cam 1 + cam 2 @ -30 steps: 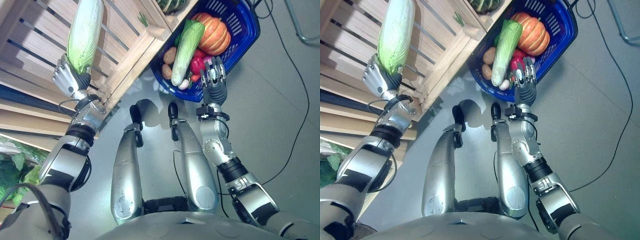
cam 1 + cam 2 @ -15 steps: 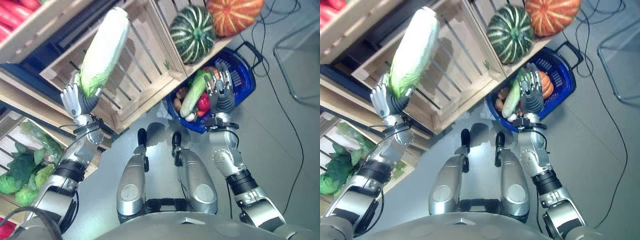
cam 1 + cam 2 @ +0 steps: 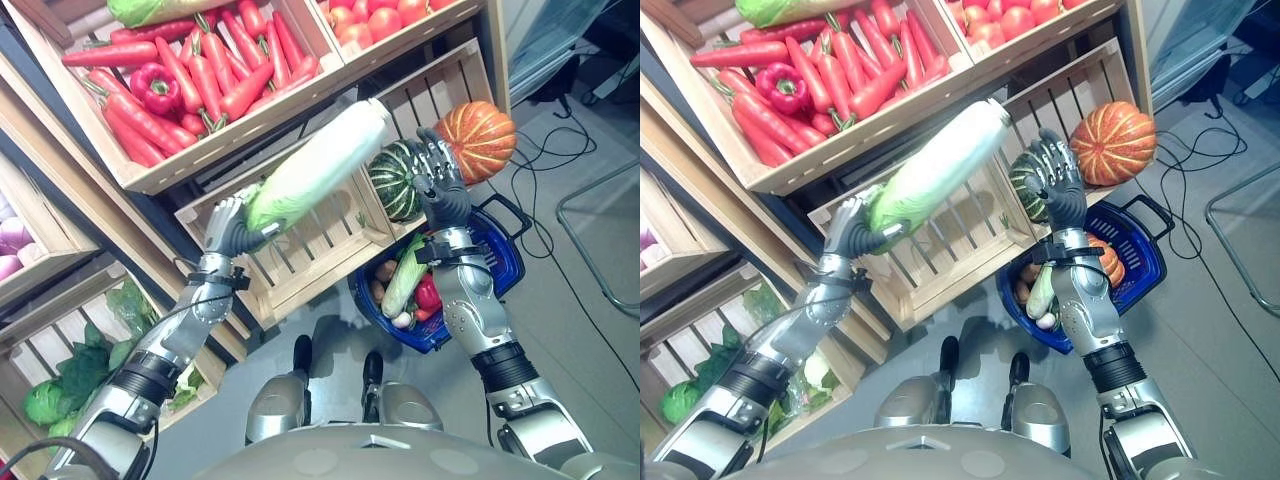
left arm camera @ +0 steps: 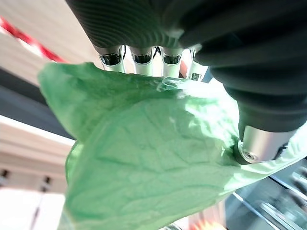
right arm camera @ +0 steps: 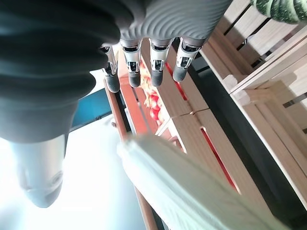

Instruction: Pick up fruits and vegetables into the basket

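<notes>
A blue basket [image 3: 500,262] is seen on the floor, already loaded with a cabbage, pepper, potatoes and a pumpkin. Above it the right hand [image 3: 440,180] is raised, fingers relaxed, nothing held. A long cabbage [image 3: 315,165] is gripped at its leafy end by the curled left hand [image 3: 228,228], well apart from the basket. Being held by one end, it could slip free or be knocked against the crates [image 3: 310,250] during the swing across.

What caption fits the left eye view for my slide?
Left hand holds a napa cabbage aloft before the wooden crates, right hand open above the blue basket.
</notes>
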Robot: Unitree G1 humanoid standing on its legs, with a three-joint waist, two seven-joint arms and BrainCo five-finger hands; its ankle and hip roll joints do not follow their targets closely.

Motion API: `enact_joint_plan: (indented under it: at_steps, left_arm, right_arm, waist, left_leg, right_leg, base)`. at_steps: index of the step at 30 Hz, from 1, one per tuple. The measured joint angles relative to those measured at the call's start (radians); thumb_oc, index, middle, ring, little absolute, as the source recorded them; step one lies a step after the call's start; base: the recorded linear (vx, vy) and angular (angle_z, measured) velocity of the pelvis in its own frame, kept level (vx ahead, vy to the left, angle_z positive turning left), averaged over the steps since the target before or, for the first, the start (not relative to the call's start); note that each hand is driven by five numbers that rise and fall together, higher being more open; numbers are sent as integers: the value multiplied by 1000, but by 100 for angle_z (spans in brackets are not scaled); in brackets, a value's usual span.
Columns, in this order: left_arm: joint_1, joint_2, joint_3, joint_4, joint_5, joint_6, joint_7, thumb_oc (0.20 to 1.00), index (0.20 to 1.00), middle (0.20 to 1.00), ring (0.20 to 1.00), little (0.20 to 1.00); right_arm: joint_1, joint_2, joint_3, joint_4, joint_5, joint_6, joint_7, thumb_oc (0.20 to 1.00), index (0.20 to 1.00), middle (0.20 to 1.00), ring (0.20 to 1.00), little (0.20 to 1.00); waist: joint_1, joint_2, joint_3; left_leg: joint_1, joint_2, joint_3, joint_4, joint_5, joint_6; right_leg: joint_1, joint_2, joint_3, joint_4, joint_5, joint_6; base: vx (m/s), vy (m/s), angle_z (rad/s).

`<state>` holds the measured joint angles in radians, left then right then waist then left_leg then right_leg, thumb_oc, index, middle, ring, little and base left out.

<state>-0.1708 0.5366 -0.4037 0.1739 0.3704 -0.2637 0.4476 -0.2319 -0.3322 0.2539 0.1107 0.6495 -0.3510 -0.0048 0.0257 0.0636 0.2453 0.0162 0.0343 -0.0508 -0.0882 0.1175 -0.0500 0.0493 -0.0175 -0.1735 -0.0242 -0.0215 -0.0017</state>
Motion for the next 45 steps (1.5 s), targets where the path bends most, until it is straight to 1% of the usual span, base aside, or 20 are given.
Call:
enact_joint_plan:
  at_steps: [1, 3, 5, 10, 12, 19, 22, 25, 29, 33, 38, 44, 45]
  left_arm:
    - [0, -5, -19, -5, -30, -5, -35, 200, 200, 200, 200, 200]
    - [2, -12, -25, -6, -41, -6, -53, 200, 200, 200, 200, 200]
    - [4, -12, -39, -25, -89, -10, -84, 200, 200, 200, 200, 200]
    - [14, -12, -45, -89, -155, -35, -142, 200, 200, 200, 200, 200]
    - [14, -12, -46, -93, -162, -52, -157, 200, 200, 200, 200, 200]
    - [14, 0, -68, -117, -213, -52, -223, 200, 200, 200, 200, 200]
    - [14, 12, -71, -117, -215, -49, -255, 200, 200, 200, 200, 200]
    - [14, 21, -73, -118, -215, -44, -284, 200, 200, 200, 200, 200]
    - [14, 30, -72, -123, -215, -38, -314, 200, 200, 200, 200, 200]
    - [13, 30, -77, -126, -215, 3, -356, 200, 200, 200, 200, 200]
    - [11, 33, -102, -127, -214, 46, -409, 200, 200, 200, 200, 200]
    - [11, 47, -112, -128, -212, 54, -488, 200, 200, 200, 200, 200]
    - [11, 52, -113, -128, -211, 58, -503, 200, 200, 200, 200, 200]
  right_arm:
    - [1, 0, 4, 3, 3, 9, 10, 1000, 1000, 1000, 1000, 1000]
    - [0, 0, 15, 3, 12, 11, 18, 1000, 1000, 1000, 1000, 1000]
    - [0, 0, 27, 3, 40, 28, 38, 1000, 1000, 1000, 1000, 1000]
    - [6, 3, 39, 3, 80, 36, 59, 1000, 1000, 1000, 1000, 1000]
    - [7, 3, 39, 3, 84, 42, 61, 1000, 1000, 1000, 1000, 1000]
    - [8, 1, 60, 2, 148, 49, 126, 1000, 1000, 1000, 1000, 1000]
    - [8, 0, 71, 2, 174, 51, 168, 1000, 1000, 1000, 1000, 1000]
    - [8, 0, 78, 2, 176, 51, 188, 1000, 1000, 1000, 1000, 1000]
    - [8, 0, 78, 1, 176, 51, 188, 1000, 1000, 1000, 1000, 1000]
    - [8, -1, 79, 2, 176, 51, 189, 1000, 1000, 1000, 1000, 1000]
    - [8, -13, 85, 2, 177, 51, 202, 1000, 1000, 1000, 1000, 1000]
    - [8, -36, 98, -5, 215, 51, 252, 1000, 1000, 1000, 1000, 1000]
    - [8, -36, 100, -5, 217, 52, 257, 881, 881, 881, 881, 881]
  waist:
    - [-1, -3, -4]
    - [-2, -8, -16]
    - [-4, -21, -26]
    - [-4, -44, -50]
    - [-4, -46, -56]
    - [-2, -46, -64]
    - [-2, -46, -64]
    - [-3, -46, -64]
    - [-2, -46, -66]
    - [-3, -44, -91]
    - [-2, -41, -102]
    - [-5, -37, -112]
    - [-6, -37, -112]
  left_leg:
    - [16, -2, 2, 0, -2, 3]
    - [20, -4, 2, 0, -4, 5]
    - [29, -3, 14, -1, -5, 7]
    - [33, -3, 25, -1, -6, 7]
    - [33, -4, 26, -1, -6, 7]
    - [33, -4, 26, -1, -6, 8]
    - [33, -4, 26, -1, -6, 8]
    - [33, -3, 26, -1, -6, 8]
    - [32, -4, 26, -1, -6, 8]
    - [24, -4, 26, -1, -6, 9]
    - [24, -3, 26, -1, -7, 9]
    - [24, -3, 27, -1, -7, 9]
    - [24, -3, 27, -1, -7, 9]
  right_leg:
    - [30, 0, 2, -33, 21, 3]
    - [43, 0, 4, -56, 31, 4]
    - [55, 2, 11, -67, 35, 3]
    - [55, 2, 24, -67, 38, 6]
    - [55, 1, 24, -67, 38, 7]
    - [55, 1, 24, -67, 41, 4]
    - [55, 1, 24, -67, 41, 4]
    - [55, 1, 24, -67, 41, 4]
    - [55, 0, 24, -67, 41, 4]
    - [46, 0, 26, -67, 41, 3]
    - [45, 0, 26, -67, 40, 4]
    - [45, 1, 27, -67, 40, 4]
    - [45, 1, 28, -67, 40, 4]
  base:
    - [-6, 25, -7]
    - [13, 19, -6]
    - [25, 12, -7]
    - [15, 2, -7]
    - [0, 0, 0]
    - [0, 0, 0]
    - [0, 0, 0]
    - [0, 0, 0]
    - [0, 0, 0]
    - [0, 0, 0]
    - [0, 0, 0]
    - [0, 0, 0]
    - [0, 0, 0]
